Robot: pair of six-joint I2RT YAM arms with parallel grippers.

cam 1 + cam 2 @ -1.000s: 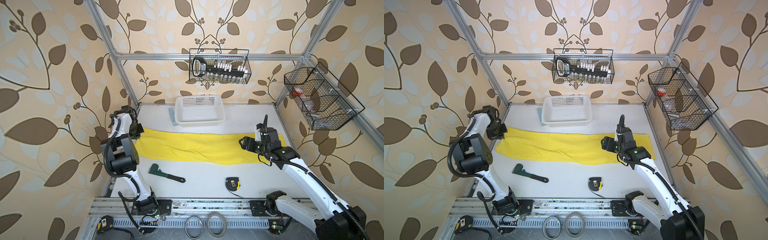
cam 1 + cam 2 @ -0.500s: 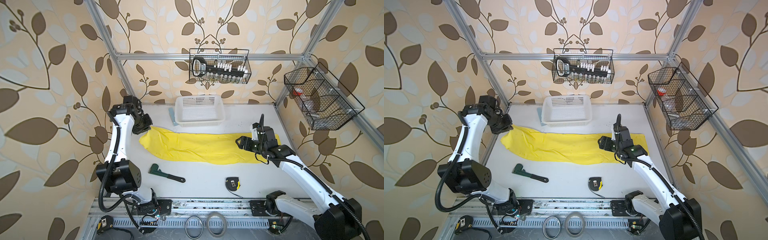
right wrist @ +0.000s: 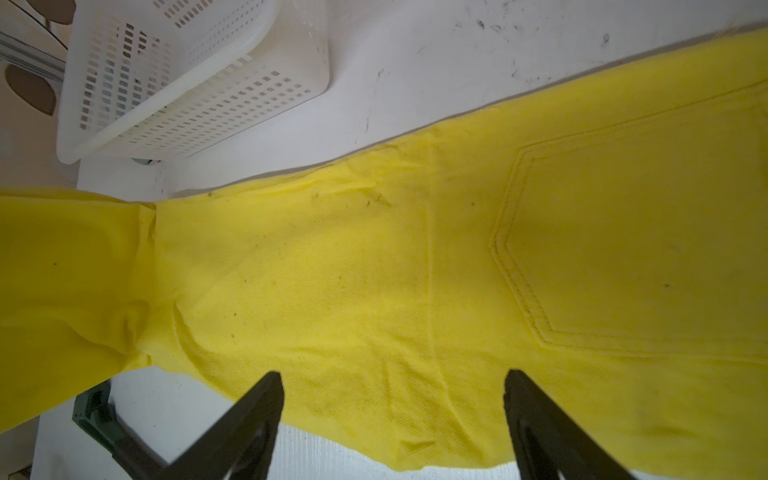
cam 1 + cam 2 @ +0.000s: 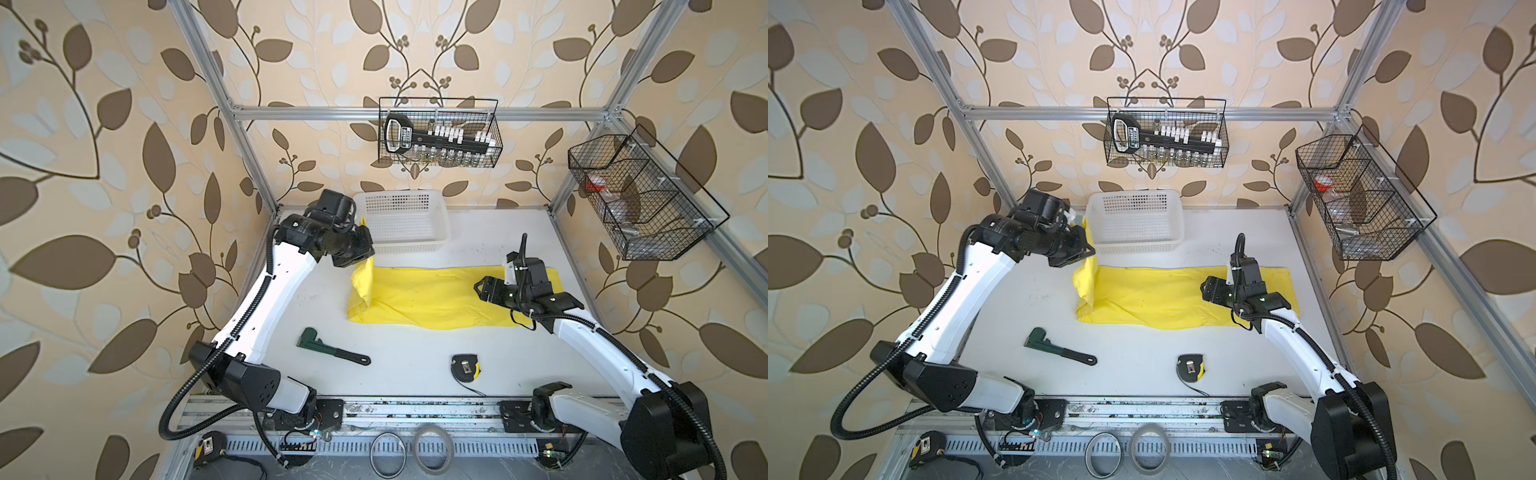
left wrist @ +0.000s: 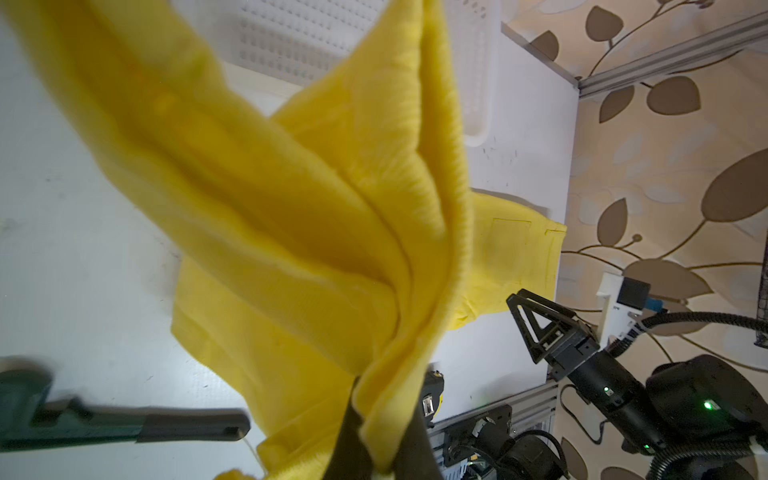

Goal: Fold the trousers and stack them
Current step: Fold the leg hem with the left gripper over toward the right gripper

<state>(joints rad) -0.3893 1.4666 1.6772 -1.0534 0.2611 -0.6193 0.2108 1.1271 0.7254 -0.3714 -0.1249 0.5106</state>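
Left tool point(image 5: 380, 436), clamped on trousers point(image 4: 428, 297) leg end, has lifted it rightward off bench point(image 4: 415, 353) left edge: fold begun. Waist flat by right edge; right tool point(image 3: 392, 376) above, gaping, empty.

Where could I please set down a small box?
Bare: back right corner, right of the white basket, behind the trousers; and between pipe wrench and tape measure. Crowded: beside the basket, where the left claw grips the trousers.
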